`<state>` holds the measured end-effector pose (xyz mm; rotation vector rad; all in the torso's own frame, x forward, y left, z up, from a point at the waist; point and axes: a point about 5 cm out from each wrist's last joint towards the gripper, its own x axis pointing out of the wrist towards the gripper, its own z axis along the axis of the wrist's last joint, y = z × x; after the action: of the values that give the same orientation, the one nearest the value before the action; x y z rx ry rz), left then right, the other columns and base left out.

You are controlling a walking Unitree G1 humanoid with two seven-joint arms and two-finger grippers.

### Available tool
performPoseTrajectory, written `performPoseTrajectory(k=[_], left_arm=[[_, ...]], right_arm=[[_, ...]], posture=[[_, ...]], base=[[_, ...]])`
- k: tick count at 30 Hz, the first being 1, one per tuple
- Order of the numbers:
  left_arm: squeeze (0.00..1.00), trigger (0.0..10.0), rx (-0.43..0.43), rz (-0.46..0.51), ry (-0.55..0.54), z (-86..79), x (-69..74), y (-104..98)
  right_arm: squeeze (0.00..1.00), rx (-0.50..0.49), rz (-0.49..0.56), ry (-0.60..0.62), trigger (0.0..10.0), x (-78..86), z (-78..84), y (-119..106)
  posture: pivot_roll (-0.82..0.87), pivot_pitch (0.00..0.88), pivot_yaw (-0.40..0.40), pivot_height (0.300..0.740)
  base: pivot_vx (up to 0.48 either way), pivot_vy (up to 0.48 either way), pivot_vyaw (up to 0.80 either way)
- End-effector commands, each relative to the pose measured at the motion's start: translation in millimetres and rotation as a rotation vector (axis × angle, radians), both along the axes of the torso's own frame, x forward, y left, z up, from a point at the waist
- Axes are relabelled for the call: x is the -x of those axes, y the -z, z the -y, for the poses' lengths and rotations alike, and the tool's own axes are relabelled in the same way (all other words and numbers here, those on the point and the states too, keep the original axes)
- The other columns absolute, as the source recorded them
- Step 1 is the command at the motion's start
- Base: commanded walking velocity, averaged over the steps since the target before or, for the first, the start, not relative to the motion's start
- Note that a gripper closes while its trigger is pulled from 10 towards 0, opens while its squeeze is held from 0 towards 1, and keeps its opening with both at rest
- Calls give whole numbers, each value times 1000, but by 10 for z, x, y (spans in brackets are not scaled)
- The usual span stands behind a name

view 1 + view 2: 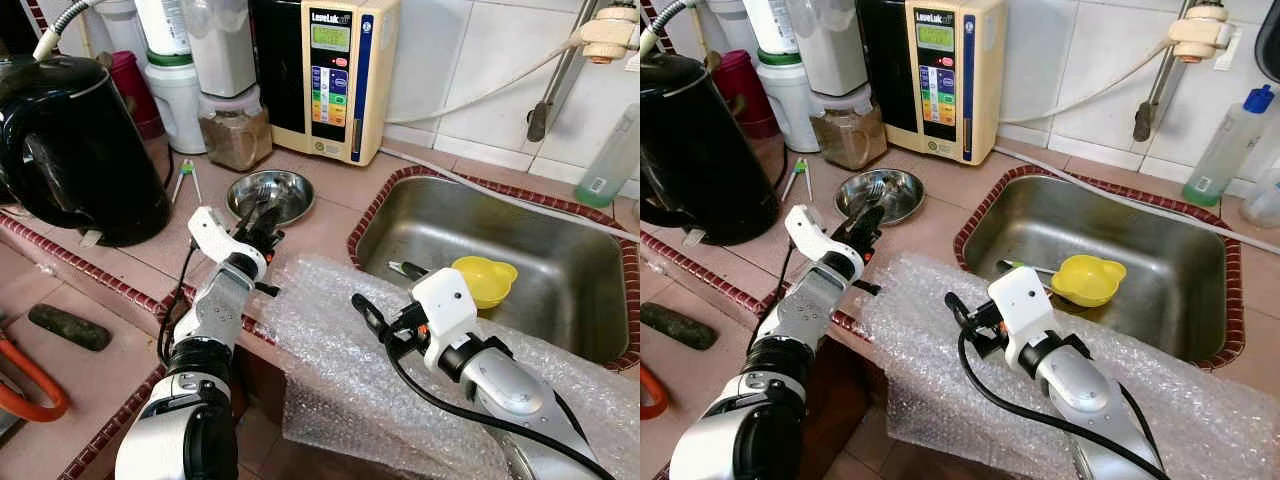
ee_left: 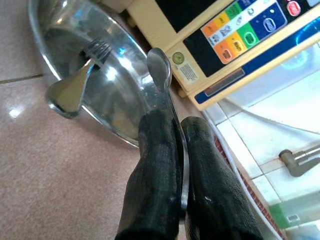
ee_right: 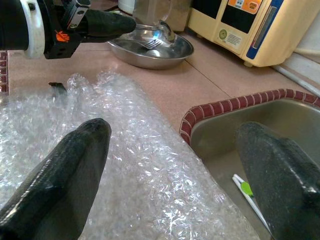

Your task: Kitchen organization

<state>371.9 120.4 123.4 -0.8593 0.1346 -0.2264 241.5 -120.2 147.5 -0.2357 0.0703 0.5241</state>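
A shallow steel bowl [image 1: 296, 207] sits on the pink tiled counter in front of the water ioniser, with a fork [image 2: 75, 82] lying in it. My left gripper [image 1: 263, 221] hangs at the bowl's near rim, shut on the handle of a metal spoon [image 2: 159, 67] whose head points over the bowl. My right gripper [image 1: 370, 318] stands open above a sheet of bubble wrap [image 1: 330, 375] draped over the counter's front edge, with nothing between its fingers [image 3: 75, 165].
A black kettle [image 1: 75, 150] stands at the left. The cream ioniser [image 1: 335, 75] and jars line the back wall. The steel sink [image 1: 560, 240] at the right holds a yellow cup [image 1: 485, 278] and a green-handled utensil [image 1: 408, 268]. Small tongs [image 1: 185, 180] lie left of the bowl.
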Motion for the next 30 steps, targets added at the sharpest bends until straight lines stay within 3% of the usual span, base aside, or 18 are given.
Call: performPoseTrajectory(k=[1,4,7,8,9,11,17,18,19,23,24,25,27,28,30], left_arm=[[0,0,-39,32,23,4,17,-30],[0,0,-58,78,49,30,29,-79],[0,0,-169,240,129,121,88,-227],[0,0,-169,240,129,121,88,-227],[0,0,-270,348,199,196,162,-314],[0,0,-359,427,264,243,232,-361],[0,0,-541,579,445,222,433,-370],[0,0,-541,579,445,222,433,-370],[0,0,-593,622,463,198,477,-370],[0,0,-657,689,490,215,548,-368],[0,0,-657,689,490,215,548,-368],[0,0,-689,726,509,256,580,-358],[0,0,-726,779,527,307,616,-356],[0,0,-754,827,537,362,640,-354],[0,0,-762,857,538,420,653,-357]], right_arm=[[0,5,12,9,10000,-29,23,-18],[0,1,18,22,10000,-39,37,-26],[0,-30,38,66,10000,-76,80,-64],[0,-30,38,66,10000,-76,80,-64],[0,-108,57,108,10000,-126,112,-144],[0,-183,68,140,10000,-166,141,-216],[0,-288,64,173,10000,-214,174,-280],[0,-288,64,173,10000,-214,174,-280],[0,-365,52,190,10000,-230,178,-305],[0,-554,21,204,10000,-278,157,-378],[0,-554,21,204,10000,-278,157,-378],[0,-672,0,202,10000,-313,133,-427],[0,-773,-29,208,10000,-356,122,-455],[0,-874,-62,221,10000,-414,117,-477],[0,-948,-89,222,10000,-460,107,-502]], posture=[[-174,0,62,740],[-174,0,67,740],[-170,0,66,740],[-170,0,66,740],[-166,0,64,740],[-163,0,62,740],[-151,1,55,740],[-151,1,55,740],[-150,4,56,740],[-150,10,56,740],[-150,10,56,740],[-151,11,57,740],[-154,14,57,740],[-156,15,57,740],[-156,18,58,740]], base=[[0,0,0],[0,0,0],[0,0,0],[0,0,0],[0,0,0],[0,0,0],[0,0,0],[0,0,0],[0,0,0],[0,0,0],[0,0,0],[0,0,0],[0,0,0],[0,0,0],[0,0,0]])
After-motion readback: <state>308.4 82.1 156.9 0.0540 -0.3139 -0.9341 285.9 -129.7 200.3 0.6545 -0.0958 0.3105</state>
